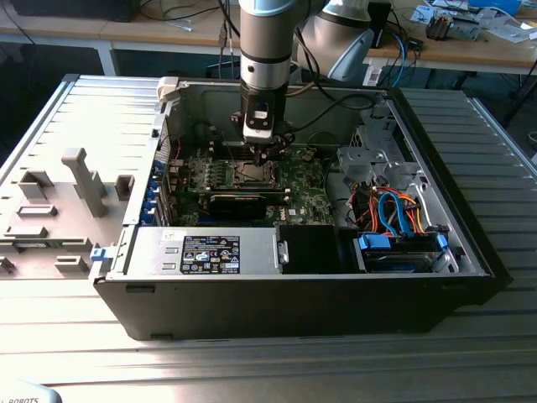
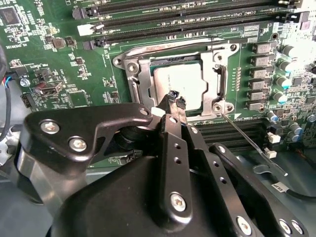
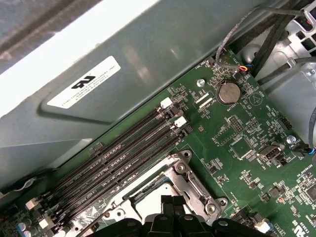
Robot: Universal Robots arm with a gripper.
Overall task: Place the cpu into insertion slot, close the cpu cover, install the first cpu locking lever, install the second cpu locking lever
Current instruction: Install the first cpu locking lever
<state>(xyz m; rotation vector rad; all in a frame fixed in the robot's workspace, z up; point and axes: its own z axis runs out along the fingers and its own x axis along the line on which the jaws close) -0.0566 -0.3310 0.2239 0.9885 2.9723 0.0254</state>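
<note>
The cpu [image 2: 180,86] lies flat in the insertion slot [image 1: 252,174], its dull silver top showing through the cut-out of the cpu cover [image 2: 218,74]. The cover is down over the chip. My gripper [image 2: 176,100] hangs just above the socket, shut, with nothing visible between its tips. One thin locking lever [image 2: 247,140] stretches away from a socket corner across the black memory slots. In the exterior view the gripper [image 1: 258,154] stands upright over the green board, inside the open case. The first wrist view shows the gripper [image 3: 173,201] at the cover's silvery frame [image 3: 190,180].
Long black memory slots [image 2: 187,19] flank the socket. The case's metal wall [image 3: 123,59] rises close behind the board. A drive cage with blue and orange cables [image 1: 394,210] sits at the exterior view's right, the power supply [image 1: 210,252] in front. Grey fixtures [image 1: 59,210] lie outside the case.
</note>
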